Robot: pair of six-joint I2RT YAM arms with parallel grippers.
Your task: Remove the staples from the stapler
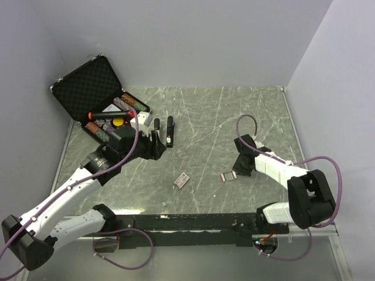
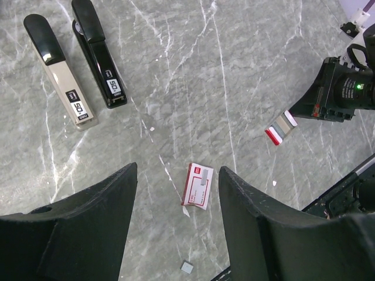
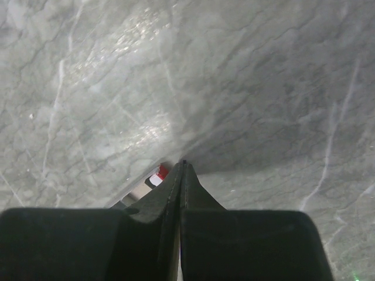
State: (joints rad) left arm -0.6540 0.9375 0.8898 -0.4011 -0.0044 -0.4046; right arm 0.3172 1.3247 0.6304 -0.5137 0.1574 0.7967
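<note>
With the left gripper (image 2: 179,170) spread in the air left of the staple box (image 2: 198,185) and the right gripper (image 3: 181,167) pressed together well right of it, the black stapler (image 2: 96,52) beyond the box may skid if pried one-armed.

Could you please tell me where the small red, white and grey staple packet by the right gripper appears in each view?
Top external: the small red, white and grey staple packet lies right of centre, at the tip of the right gripper.
Left wrist: upper right, beside that gripper.
Right wrist: lower centre, peeking out left of the shut jaws.
Shared landmark: the right gripper.
</note>
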